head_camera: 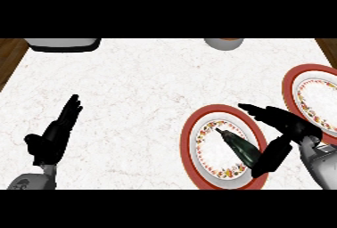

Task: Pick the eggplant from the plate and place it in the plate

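Observation:
A dark green-black eggplant (238, 147) lies on the near red-rimmed plate (195, 129), stem end toward the upper left. My right hand (289, 129) hovers over that plate's right side, open, with fingers stretched above the eggplant and the thumb (271, 156) down beside its lower end, not closed on it. A second red-rimmed plate (291, 84) with a floral border sits at the right edge, partly cut off. At the lower left my left hand (56, 133) rests open on the counter, fingers pointing up.
The white marble counter (145, 80) has wooden borders at both sides. A grey-white appliance (63, 43) sits at the top left edge, and a small round cup or bowl (223, 42) at the top centre right.

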